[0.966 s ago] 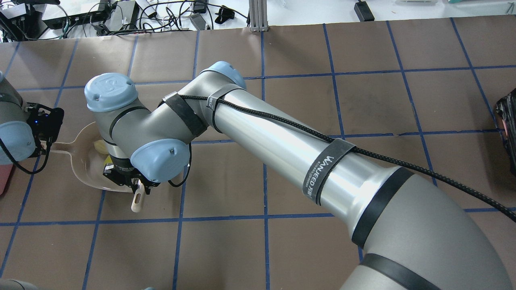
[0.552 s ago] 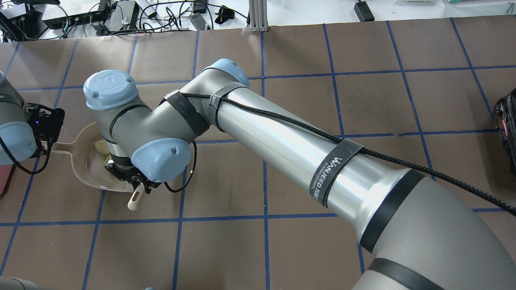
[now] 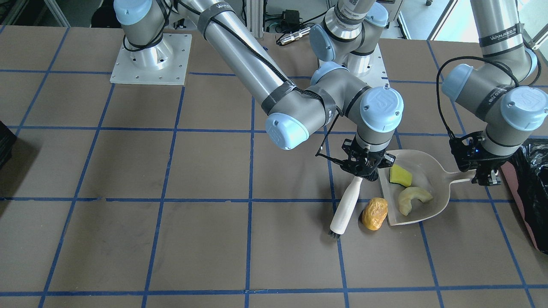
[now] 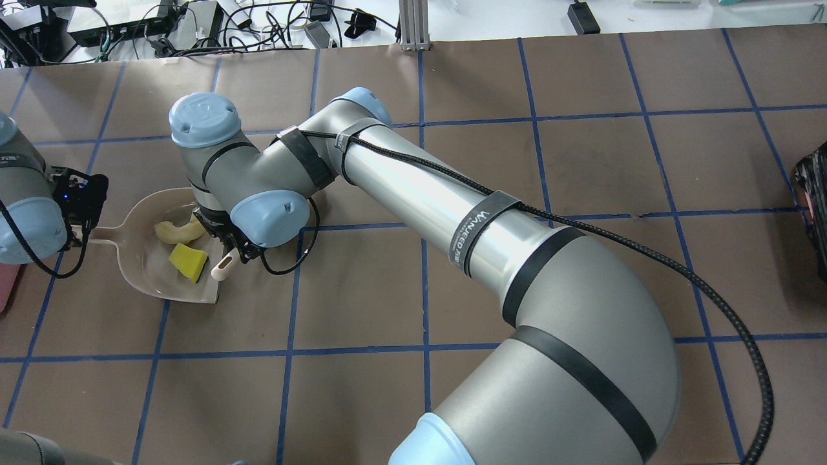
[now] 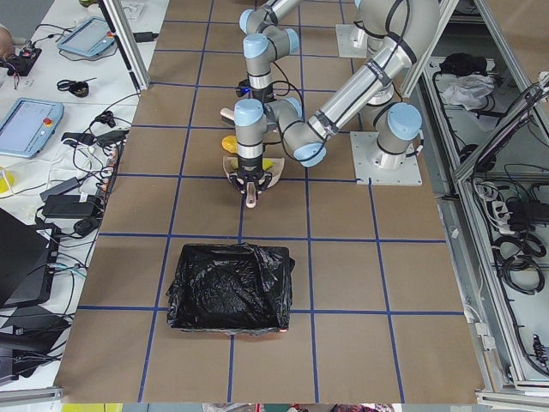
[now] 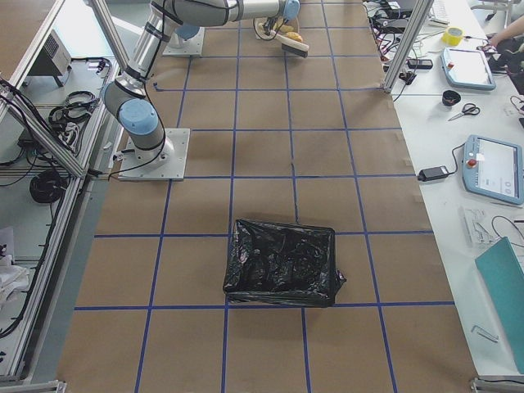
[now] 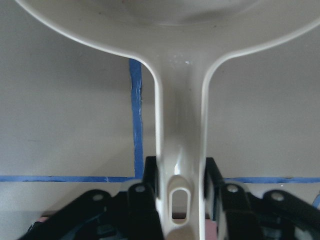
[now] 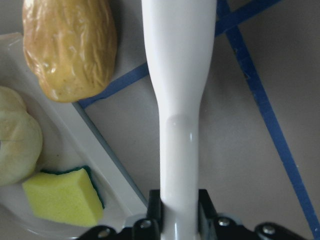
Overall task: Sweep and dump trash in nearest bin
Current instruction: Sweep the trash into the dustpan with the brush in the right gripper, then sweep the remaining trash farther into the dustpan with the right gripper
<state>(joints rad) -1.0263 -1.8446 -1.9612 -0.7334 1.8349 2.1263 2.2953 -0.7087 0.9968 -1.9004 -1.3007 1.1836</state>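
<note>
At the robot's left end of the tabletop (image 3: pixel 128 239), the right hand (image 3: pixel 364 166) is pinched on the thin end of one white-handled brush (image 3: pixel 346 207). The brush slants down until its dark bristles meet the brown surface. The left hand (image 3: pixel 485 176) is clamped on the handle of one cream dustpan (image 3: pixel 434 169). Its wrist view shows a finger pressed against each side of the handle, beside the hanging slot. The pan is tilted, handle up, with its open lip facing the brush.

There are three pieces of trash. Two lie inside the pan: the yellow-and-green sponge chunk (image 3: pixel 400 175), close to the right hand, and the pale cream curved piece (image 3: pixel 413 197) just beside it. The third, the golden-brown lump (image 3: pixel 374 213), sits on the tabletop just outside the lip, between the pan and the brush head.

There are two bag-lined containers. The pink bin (image 5: pixel 225 283), with its crinkled black liner, stands just past the left hand, off the end of the pan's handle. A black-bagged container (image 6: pixel 282 262) stands well apart at the opposite end.

The right arm (image 4: pixel 400 174) and the left arm (image 3: pixel 492 17) each wear a black strap lettered "WANJEED" in white.

In the overhead view a second ago, the right wrist hung over the pan's near corner and hid the sponge. It has since swung toward the pan's far side, so the sponge and the curved piece now show. The brush's handle end has drawn in beside the lip. The left hand and the pan have barely shifted.
</note>
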